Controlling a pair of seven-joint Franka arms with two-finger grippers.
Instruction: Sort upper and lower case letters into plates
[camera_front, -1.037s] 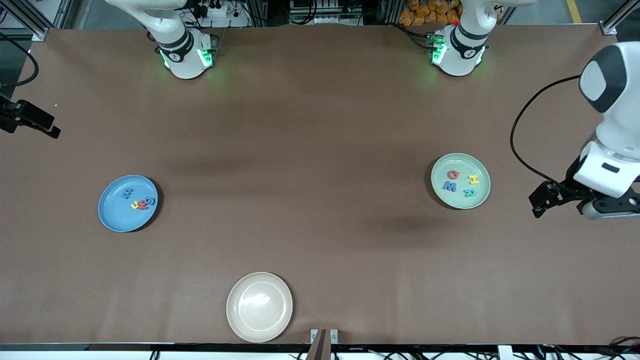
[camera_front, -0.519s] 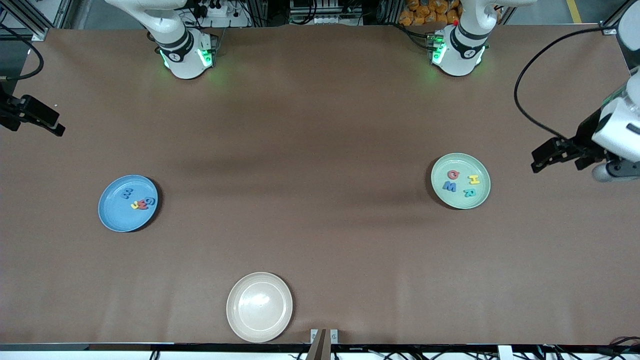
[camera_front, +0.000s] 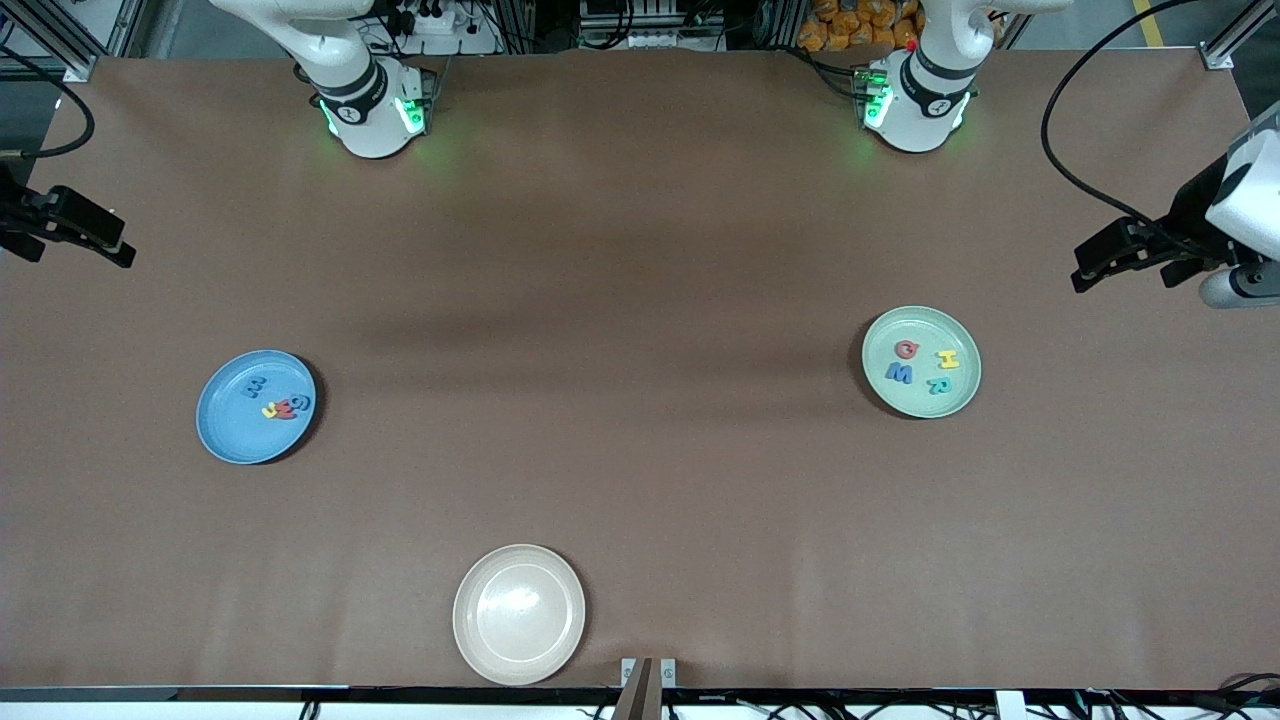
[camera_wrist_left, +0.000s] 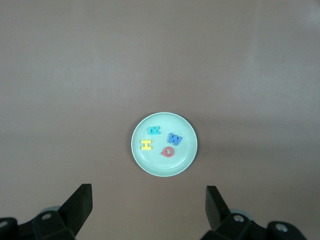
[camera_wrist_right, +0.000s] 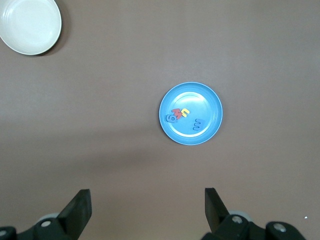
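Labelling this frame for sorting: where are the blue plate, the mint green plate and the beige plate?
blue plate (camera_front: 228, 432): front view, bare floor.
mint green plate (camera_front: 915, 400): front view, bare floor.
beige plate (camera_front: 519, 614): front view, centre.

letters (camera_front: 278, 402) in one plate (camera_front: 232, 435), letters (camera_front: 920, 366) in another plate (camera_front: 920, 402), well apart

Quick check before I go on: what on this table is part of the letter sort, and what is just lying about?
Part of the job:
- blue plate, holding letters
- mint green plate, holding four letters
- left gripper, jaws open, up at the left arm's end of the table
- right gripper, jaws open, at the right arm's end

Lying about:
- beige plate, nearest the front camera, nothing in it
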